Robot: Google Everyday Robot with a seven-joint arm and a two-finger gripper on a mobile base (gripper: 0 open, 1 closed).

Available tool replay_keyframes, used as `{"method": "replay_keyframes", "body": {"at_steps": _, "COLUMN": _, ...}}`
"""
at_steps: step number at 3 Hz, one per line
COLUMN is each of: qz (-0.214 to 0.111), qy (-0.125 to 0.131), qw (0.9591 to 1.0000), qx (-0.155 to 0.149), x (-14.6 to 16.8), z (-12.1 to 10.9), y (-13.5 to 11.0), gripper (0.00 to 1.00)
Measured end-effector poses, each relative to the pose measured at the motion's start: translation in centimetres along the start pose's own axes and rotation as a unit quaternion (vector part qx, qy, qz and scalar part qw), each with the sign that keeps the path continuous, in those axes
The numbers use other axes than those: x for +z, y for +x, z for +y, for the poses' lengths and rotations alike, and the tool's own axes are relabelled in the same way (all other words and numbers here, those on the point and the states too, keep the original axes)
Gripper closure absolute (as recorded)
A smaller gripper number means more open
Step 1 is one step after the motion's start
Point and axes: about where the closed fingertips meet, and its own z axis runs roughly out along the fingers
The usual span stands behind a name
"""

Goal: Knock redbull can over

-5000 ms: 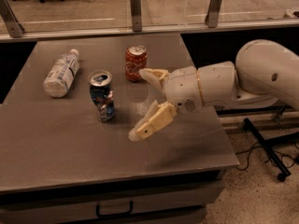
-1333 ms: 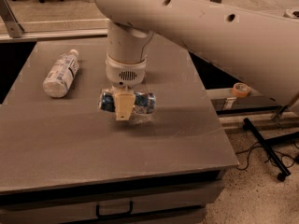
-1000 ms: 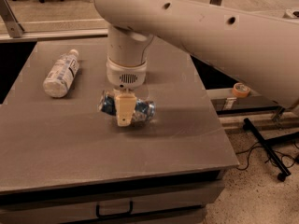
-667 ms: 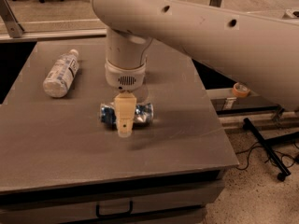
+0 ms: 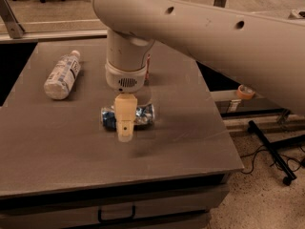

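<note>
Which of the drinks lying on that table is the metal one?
The blue-and-silver can, on its side directly beneath the end effector; the other, at the left of the table, is a clear plastic bottle.

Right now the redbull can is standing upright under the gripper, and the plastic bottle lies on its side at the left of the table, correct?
Not quite. The camera view shows the redbull can lying on its side on the table, not upright. The gripper does hang right over it, and the plastic bottle does lie on its side at the left.
</note>
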Motion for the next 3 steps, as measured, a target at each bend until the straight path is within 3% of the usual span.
{"method": "replay_keyframes", "body": {"at_steps": 1, "qz": -0.033, "qy": 0.017, "qw": 0.9991, "qx": 0.020, "x": -0.9, "z": -0.4, "y": 0.3, "gripper": 0.00}}
{"method": "replay_keyframes", "body": {"at_steps": 2, "qz": -0.101, "qy": 0.080, "qw": 0.9897, "qx": 0.064, "x": -5.0, "z": -1.2, "y": 1.7, "gripper": 0.00}}
{"method": "replay_keyframes", "body": {"at_steps": 3, "qz": -0.163, "qy": 0.171, "qw": 0.9662, "qx": 0.104, "x": -11.2, "z": -2.2, "y": 3.9, "gripper": 0.00}}
